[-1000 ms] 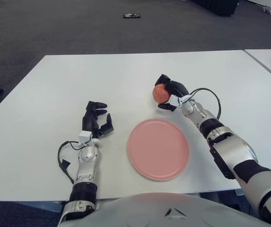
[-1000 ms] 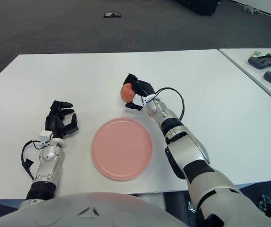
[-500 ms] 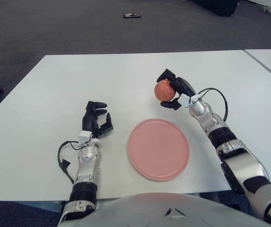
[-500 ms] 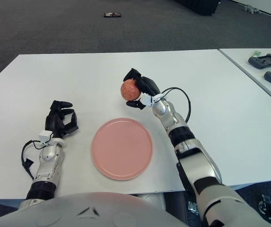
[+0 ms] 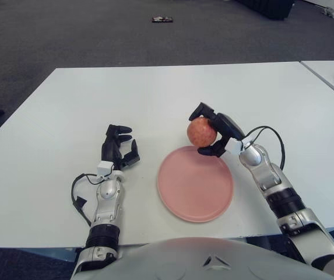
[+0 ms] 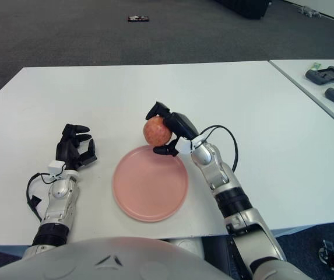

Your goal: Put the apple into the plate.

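Note:
My right hand is shut on a red-orange apple and holds it in the air above the far right rim of the pink plate. The plate lies flat on the white table near its front edge and has nothing in it. The apple and the plate show the same way in the right eye view. My left hand rests idle on the table to the left of the plate, fingers relaxed and holding nothing.
The white table stretches far behind the plate. A second table stands at the right with dark devices on it. A small dark object lies on the grey carpet beyond.
My right hand has carried the apple toward me and slightly left, from behind the plate to over its far right rim. The left hand has not moved.

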Robot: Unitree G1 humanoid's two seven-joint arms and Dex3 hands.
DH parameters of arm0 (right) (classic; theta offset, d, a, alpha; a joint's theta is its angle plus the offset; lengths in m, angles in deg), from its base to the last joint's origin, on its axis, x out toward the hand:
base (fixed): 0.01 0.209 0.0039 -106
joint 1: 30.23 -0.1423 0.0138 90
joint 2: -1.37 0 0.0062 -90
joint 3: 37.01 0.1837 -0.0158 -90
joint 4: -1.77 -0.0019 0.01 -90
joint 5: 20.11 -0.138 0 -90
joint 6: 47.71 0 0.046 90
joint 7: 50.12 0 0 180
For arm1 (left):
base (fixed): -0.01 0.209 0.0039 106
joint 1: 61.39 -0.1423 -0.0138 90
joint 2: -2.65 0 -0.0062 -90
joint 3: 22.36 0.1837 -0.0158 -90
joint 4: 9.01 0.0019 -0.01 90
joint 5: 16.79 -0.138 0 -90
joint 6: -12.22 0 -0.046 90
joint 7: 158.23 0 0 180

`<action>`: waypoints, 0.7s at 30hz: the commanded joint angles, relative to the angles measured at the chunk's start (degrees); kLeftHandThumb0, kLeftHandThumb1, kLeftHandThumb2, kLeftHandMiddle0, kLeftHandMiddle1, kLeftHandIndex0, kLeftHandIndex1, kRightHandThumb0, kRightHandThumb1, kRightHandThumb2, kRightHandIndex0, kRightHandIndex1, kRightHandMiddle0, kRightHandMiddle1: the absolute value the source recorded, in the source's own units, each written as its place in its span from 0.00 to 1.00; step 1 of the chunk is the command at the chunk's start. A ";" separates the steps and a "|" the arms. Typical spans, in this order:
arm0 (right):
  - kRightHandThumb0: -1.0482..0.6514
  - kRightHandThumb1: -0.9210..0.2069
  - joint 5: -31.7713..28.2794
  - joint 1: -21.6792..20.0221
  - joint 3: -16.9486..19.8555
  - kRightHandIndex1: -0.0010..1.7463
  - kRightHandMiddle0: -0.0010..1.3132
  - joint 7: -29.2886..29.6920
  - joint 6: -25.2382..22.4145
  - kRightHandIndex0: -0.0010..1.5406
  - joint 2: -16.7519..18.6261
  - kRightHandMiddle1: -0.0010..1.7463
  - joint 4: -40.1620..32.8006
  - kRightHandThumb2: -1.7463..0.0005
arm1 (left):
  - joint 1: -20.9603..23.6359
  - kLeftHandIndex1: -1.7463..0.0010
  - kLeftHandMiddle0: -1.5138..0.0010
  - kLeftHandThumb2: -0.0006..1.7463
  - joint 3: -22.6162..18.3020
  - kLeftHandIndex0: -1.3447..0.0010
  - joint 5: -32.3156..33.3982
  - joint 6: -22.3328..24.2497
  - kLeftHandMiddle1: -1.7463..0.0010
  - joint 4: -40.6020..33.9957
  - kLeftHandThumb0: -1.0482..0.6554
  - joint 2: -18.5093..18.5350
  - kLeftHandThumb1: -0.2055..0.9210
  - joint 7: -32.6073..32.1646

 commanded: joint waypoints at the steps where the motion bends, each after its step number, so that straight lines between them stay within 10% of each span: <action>1: 0.62 0.77 -1.64 1.07 0.21 0.96 0.44 -3.36 -1.28 0.54 -1.72 1.00 -5.14 0.08 | -1.76 0.03 0.62 0.74 0.18 0.68 -0.41 0.80 0.00 3.70 0.61 -0.16 0.48 -0.34; 21: 0.62 0.80 10.58 6.75 -6.34 0.97 0.46 -14.09 -15.60 0.55 -4.78 1.00 -18.41 0.06 | -1.64 0.00 0.62 0.73 0.22 0.74 0.14 0.24 0.00 3.76 0.61 -0.71 0.51 -0.45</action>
